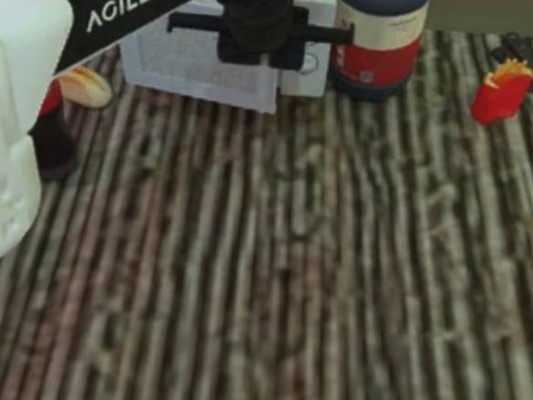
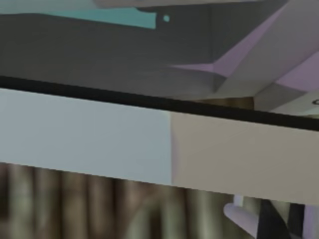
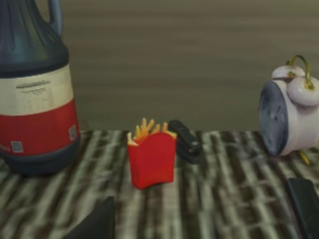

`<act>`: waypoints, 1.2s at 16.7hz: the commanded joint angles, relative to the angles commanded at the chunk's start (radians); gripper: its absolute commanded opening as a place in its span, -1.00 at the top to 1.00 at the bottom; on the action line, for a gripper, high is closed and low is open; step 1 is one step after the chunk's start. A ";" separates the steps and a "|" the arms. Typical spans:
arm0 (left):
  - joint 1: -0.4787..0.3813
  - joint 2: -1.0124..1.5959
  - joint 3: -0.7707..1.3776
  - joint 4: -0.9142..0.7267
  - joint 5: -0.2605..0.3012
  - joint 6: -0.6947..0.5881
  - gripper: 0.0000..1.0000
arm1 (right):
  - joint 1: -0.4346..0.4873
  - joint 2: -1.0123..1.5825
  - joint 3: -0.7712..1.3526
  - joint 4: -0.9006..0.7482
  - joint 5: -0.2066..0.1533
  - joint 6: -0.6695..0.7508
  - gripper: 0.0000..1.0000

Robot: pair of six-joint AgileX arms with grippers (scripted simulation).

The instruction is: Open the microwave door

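The small white microwave (image 1: 318,7) stands at the table's back edge, left of centre. Its door (image 1: 198,67), with the grey mesh window, faces forward; the door's edge beside the knob strip (image 1: 308,64) stands slightly forward of that strip. My left gripper (image 1: 260,26) is a black block above the microwave's front, over the seam between door and knob strip. In the left wrist view a pale flat panel (image 2: 84,134) with a dark upper edge crosses the middle of the picture, very close. My right gripper (image 3: 204,199) is open, low over the table at the right, out of the top view.
A big dark bottle with a red and white label (image 1: 378,38) stands right next to the microwave. A red fries box (image 1: 503,93), a black stapler (image 3: 185,142) and an alarm clock (image 3: 289,114) are at the back right. A bread roll (image 1: 85,87) and a dark red-topped object (image 1: 51,139) lie at the left.
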 joint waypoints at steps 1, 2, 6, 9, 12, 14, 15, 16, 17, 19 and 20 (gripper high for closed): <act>0.000 0.000 0.000 0.000 0.000 0.000 1.00 | 0.000 0.000 0.000 0.000 0.000 0.000 -1.00; 0.000 0.000 0.000 0.000 0.000 0.000 1.00 | 0.000 0.000 0.000 0.000 0.000 0.000 -1.00; 0.000 0.000 0.000 0.000 0.000 0.000 1.00 | 0.000 0.000 0.000 0.000 0.000 0.000 -1.00; 0.000 0.000 0.000 0.000 0.000 0.000 1.00 | 0.000 0.000 0.000 0.000 0.000 0.000 -1.00; -0.007 0.001 -0.005 0.003 0.005 -0.001 1.00 | 0.000 0.000 0.000 0.000 0.000 0.000 -1.00; -0.002 -0.023 -0.041 0.022 0.011 0.021 1.00 | 0.000 0.000 0.000 0.000 0.000 0.000 -1.00; 0.001 -0.041 -0.068 0.036 0.018 0.037 1.00 | 0.000 0.000 0.000 0.000 0.000 0.000 -1.00; 0.005 -0.059 -0.097 0.050 0.026 0.053 1.00 | 0.000 0.000 0.000 0.000 0.000 0.000 -1.00; 0.008 -0.076 -0.126 0.064 0.035 0.070 1.00 | 0.000 0.000 0.000 0.000 0.000 0.000 -1.00; 0.012 -0.103 -0.171 0.087 0.049 0.097 1.00 | 0.000 0.000 0.000 0.000 0.000 0.000 -1.00; 0.013 -0.109 -0.180 0.092 0.053 0.103 1.00 | 0.000 0.000 0.000 0.000 0.000 0.000 -1.00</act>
